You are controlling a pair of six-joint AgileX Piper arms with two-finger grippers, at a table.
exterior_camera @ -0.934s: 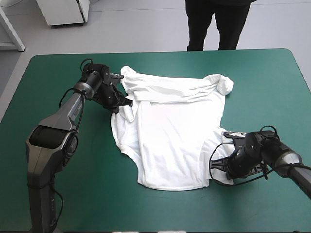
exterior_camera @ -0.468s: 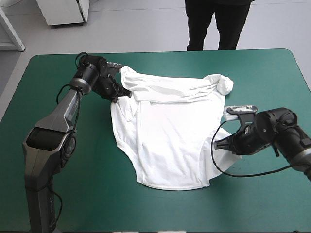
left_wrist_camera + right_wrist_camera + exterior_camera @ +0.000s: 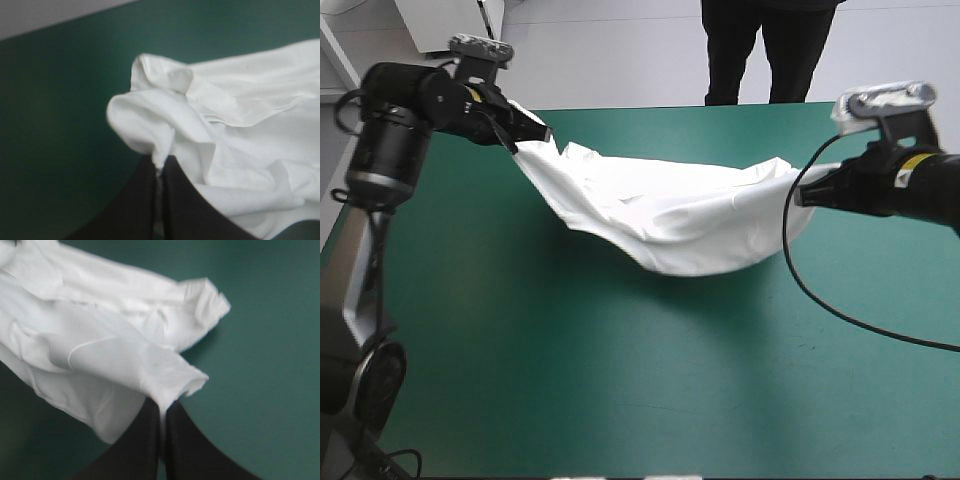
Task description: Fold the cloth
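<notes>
Step judged lift-and-spread: left claw [image 3: 542, 133] and right claw [image 3: 798, 196] each clamp an edge of the T-shirt [image 3: 670, 220], slung sagging between them over the bench [image 3: 620, 380]; next move likely requires lowering it flat under even tension.

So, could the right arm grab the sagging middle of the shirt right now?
Probably not: the right gripper is shut on one end of the T-shirt, so it would have to let go first.

T-shirt [image 3: 670, 225]: soft white cloth, matt, creased. Table cover [image 3: 620, 380]: teal-green, smooth, matt. Claw fingers [image 3: 132, 207]: black, smooth, matt.
</notes>
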